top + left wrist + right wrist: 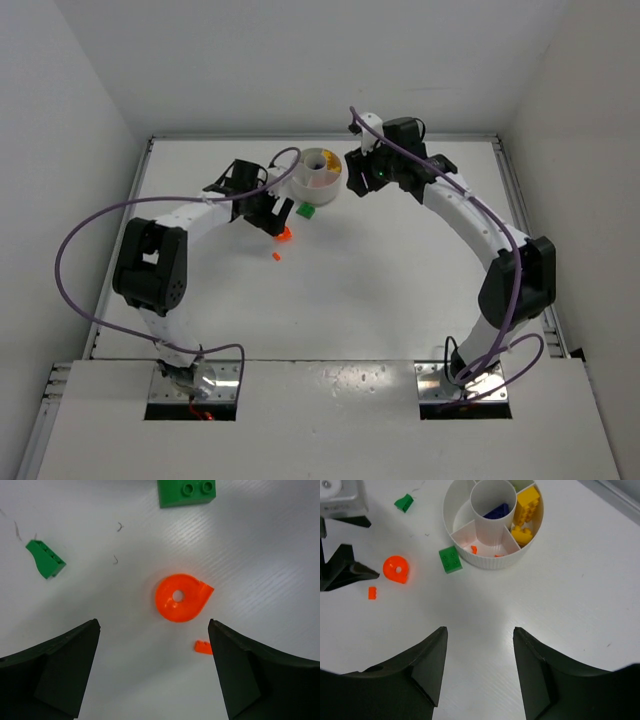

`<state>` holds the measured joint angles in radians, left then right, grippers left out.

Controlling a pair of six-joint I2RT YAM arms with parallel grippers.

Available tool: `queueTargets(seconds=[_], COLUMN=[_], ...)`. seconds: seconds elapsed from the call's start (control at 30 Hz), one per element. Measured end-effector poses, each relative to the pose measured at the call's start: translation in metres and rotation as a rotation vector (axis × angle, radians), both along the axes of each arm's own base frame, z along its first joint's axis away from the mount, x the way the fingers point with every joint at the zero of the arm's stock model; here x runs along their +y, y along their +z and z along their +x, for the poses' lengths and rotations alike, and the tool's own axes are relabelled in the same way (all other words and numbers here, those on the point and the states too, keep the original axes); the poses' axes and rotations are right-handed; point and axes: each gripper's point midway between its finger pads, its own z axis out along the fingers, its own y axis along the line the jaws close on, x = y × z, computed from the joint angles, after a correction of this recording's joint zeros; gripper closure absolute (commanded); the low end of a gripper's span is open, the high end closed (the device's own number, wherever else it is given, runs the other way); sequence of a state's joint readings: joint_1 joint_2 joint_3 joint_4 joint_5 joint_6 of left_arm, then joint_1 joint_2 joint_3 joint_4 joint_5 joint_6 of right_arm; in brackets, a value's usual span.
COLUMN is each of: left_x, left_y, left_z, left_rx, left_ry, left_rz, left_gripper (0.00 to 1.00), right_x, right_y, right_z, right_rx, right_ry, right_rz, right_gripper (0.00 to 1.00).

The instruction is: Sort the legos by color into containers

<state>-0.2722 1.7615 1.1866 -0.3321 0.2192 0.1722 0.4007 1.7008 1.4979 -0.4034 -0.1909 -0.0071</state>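
The left claw (pixel 154 630) is hanging spread wide and empty, with a flat orange-red round plastic piece (pixel 179 597) showing between its fingers. That piece is lying on the white counter (pixel 580 595) near the round white plastic divided dish (pixel 495 562), and a tiny orange-red bit (pixel 203 647) is lying a little farther from the dish. A green two-stud brick (pixel 450 559) is sitting just beside the dish's wall, and a green sloped brick (pixel 404 502) farther off. Inside the dish, yellow bricks (pixel 527 502) are filling one wedge and a dark blue brick (pixel 496 512) is resting in the centre well. The right claw (pixel 480 632) is hovering by the dish, partly open and empty.
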Motion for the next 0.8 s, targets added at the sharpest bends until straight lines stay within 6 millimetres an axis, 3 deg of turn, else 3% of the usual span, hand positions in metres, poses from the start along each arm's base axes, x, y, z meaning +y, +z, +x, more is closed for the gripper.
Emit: queueTargets(seconds=[0.2, 0.47, 0.8], left_x=[-0.009, -0.017, -0.022], left_y=[-0.006, -0.038, -0.048], left_z=[0.018, 0.014, 0.016], left_rx=[0.016, 0.143, 0.206], left_ry=[-0.029, -0.078, -0.116], left_rz=[0.002, -0.06, -0.143], left_gripper=[0.32, 0.36, 0.47], right_x=[-0.002, -0.008, -0.012], right_y=[-0.016, -0.01, -0.009], right_z=[-0.01, -0.009, -0.01], right_rx=[0.053, 0.046, 0.047], right_ry=[0.013, 0.006, 0.006], right_rz=[-0.011, 0.002, 0.011], right_gripper=[0.44, 0.44, 0.44])
